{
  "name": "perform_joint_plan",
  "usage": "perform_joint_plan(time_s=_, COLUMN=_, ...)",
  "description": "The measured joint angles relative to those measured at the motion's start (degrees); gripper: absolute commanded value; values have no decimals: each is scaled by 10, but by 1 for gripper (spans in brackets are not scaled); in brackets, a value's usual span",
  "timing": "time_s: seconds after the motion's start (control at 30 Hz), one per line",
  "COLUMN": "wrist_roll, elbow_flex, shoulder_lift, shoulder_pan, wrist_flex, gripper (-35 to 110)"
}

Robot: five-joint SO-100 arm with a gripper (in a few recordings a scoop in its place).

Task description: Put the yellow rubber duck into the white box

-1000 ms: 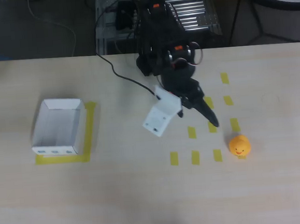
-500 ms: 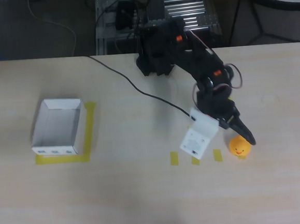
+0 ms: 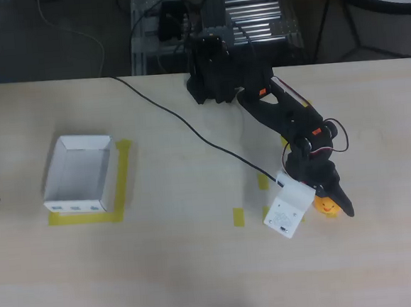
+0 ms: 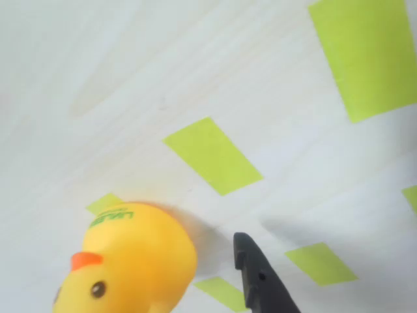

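Note:
The yellow rubber duck (image 3: 326, 206) sits on the table at the right, half covered from above by my gripper (image 3: 335, 201), which has come down over it. In the wrist view the duck (image 4: 130, 261) fills the lower left, beak pointing left, and one black finger (image 4: 258, 279) stands just right of it with a small gap. Nothing is next to that finger on the duck's side, so the gripper is open around the duck. The white box (image 3: 59, 173) stands far to the left on a yellow tape frame, with nothing in it.
Small yellow tape rectangles (image 3: 238, 217) dot the table around the duck. A white plate (image 3: 288, 214) on the arm hangs left of the gripper. A black cable (image 3: 181, 120) runs across the table from the plate to the far edge, left of the arm base (image 3: 210, 78).
The arm has stretched further to the right and towards the front, and the gripper has come from beside the duck to right over it. The duck and the box have stayed put.

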Motion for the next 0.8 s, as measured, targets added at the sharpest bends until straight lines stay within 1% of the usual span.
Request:
perform_joint_plan(time_s=0.1, wrist_roll=4, elbow_flex=-11, shoulder_lift=-11, shoulder_pan=-6, wrist_flex=0, gripper=37)
perform_joint_plan(time_s=0.23, wrist_roll=4, elbow_flex=-11, shoulder_lift=-19, shoulder_pan=-11, wrist_flex=0, gripper=19)
perform_joint_plan(time_s=0.3, wrist_roll=4, elbow_flex=-11, shoulder_lift=-24, shoulder_pan=-16, wrist_flex=0, gripper=6)
perform_joint_plan(time_s=0.33, wrist_roll=6, elbow_flex=-11, shoulder_lift=-25, shoulder_pan=-17, wrist_flex=-2, gripper=2)
perform_joint_plan(time_s=0.63, wrist_roll=54, elbow_flex=-31, shoulder_lift=-26, shoulder_pan=-19, wrist_flex=-11, gripper=0)
perform_joint_plan(time_s=0.8, wrist_roll=101, elbow_flex=-48, shoulder_lift=-16, shoulder_pan=-6, wrist_flex=-11, gripper=0)
